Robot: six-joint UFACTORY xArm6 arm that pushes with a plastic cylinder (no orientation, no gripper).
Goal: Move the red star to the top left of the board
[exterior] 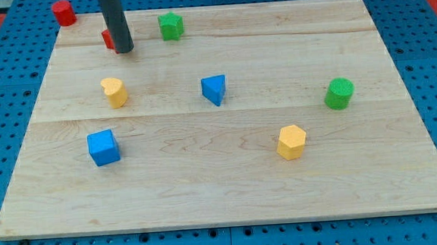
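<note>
Nearest: blue cube [103, 147], yellow hexagon [291, 141] further right. Mid row, left to right: yellow block [114, 92], blue triangle [214, 89], green cylinder [339, 93]. Top: red cylinder [63, 13] at table [223, 202] corner; red star [108, 39], mostly hidden behind my tip [124, 49], touching it; green star [170, 25]. Tool: bare rod, holds nothing.

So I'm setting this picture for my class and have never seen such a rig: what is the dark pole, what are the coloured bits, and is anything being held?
The pole is a robot arm's rod; it has no hand, so nothing is held. My tip slides on the wooden board and pushes blocks. It sits against the red star, mostly hidden behind it, near the view's top left. A single camera looks down. Also there: red cylinder, green star, yellow block, blue triangle, green cylinder, blue cube, yellow hexagon.
</note>
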